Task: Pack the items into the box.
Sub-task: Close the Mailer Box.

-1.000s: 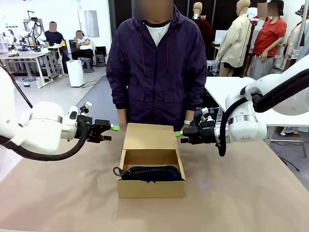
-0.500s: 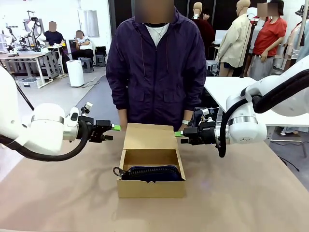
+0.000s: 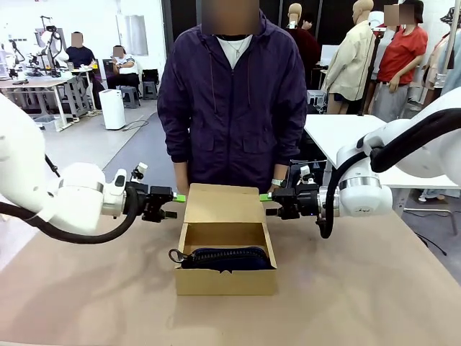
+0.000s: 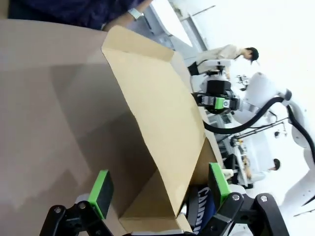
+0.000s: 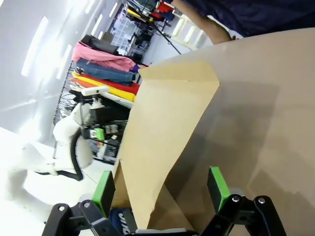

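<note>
Nearest you, the cardboard box (image 3: 225,281) sits open in the middle of the table (image 3: 360,288). The navy zippered pouch (image 3: 227,258) lies inside along its front wall, with its ring loop (image 3: 173,255) poking out over the left rim. If the lid comes down with that loop outside, it will likely catch under the flap and stop the box shutting flat.

Behind the pouch, the flap lid (image 3: 222,204) stands raised and leans back. Your left gripper (image 3: 175,205) and right gripper (image 3: 268,204) sit at its left and right edges, both with jaws spread wide and holding nothing. In each wrist view the flap's edge lies between the green pads. If you close unevenly, or push with one arm ahead of the other, the thin card may buckle, or the light box may twist and slide.

Farther back, the person (image 3: 232,108) stands close against the table. One hand (image 3: 275,189) is just behind the flap's right corner, near your right gripper, and a backward swing there could pinch it.
</note>
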Robot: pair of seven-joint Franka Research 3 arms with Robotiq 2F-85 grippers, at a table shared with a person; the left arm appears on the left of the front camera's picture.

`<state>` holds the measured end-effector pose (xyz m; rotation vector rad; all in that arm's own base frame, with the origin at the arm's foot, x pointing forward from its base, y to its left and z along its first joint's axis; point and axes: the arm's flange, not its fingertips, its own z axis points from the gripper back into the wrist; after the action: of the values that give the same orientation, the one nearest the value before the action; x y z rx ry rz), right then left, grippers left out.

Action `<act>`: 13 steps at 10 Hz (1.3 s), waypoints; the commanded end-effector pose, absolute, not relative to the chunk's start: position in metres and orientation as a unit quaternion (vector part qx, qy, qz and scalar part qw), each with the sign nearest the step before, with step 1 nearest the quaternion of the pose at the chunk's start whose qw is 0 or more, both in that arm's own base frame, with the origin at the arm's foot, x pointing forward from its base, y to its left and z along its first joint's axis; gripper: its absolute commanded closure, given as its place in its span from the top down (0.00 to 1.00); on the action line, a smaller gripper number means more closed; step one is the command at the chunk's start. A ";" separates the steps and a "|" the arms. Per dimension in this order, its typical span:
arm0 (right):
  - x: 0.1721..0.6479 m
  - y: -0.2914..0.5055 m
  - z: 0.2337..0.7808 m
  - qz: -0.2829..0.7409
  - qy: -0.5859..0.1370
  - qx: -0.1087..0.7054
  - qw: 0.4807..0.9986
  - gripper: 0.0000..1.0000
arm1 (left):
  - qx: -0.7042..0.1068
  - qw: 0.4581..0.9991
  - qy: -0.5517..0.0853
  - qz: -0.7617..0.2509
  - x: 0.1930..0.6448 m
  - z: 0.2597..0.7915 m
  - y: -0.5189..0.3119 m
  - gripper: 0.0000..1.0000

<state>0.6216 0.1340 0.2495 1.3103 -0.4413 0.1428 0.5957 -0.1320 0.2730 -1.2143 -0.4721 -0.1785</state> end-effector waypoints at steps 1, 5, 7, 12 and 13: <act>0.643 0.140 0.252 0.025 -0.175 0.643 0.745 1.00 | -0.623 0.745 -0.222 -0.089 0.625 0.267 -0.135 1.00; 0.652 0.157 0.247 0.047 -0.091 0.665 0.740 1.00 | -0.664 0.717 -0.185 -0.102 0.639 0.255 -0.154 1.00; 0.652 0.158 0.247 0.063 -0.068 0.669 0.737 1.00 | -0.672 0.713 -0.163 -0.116 0.641 0.255 -0.160 1.00; 0.651 0.156 0.249 0.056 -0.067 0.665 0.741 0.22 | -0.674 0.712 -0.153 -0.123 0.643 0.253 -0.164 0.08; 0.649 0.155 0.251 0.064 -0.067 0.668 0.739 0.22 | -0.673 0.712 -0.156 -0.125 0.643 0.253 -0.163 0.08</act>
<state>0.6422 0.1541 0.2443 1.4583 -0.1575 0.1452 0.6390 -0.1638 0.2512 -1.4940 -0.3606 -0.2624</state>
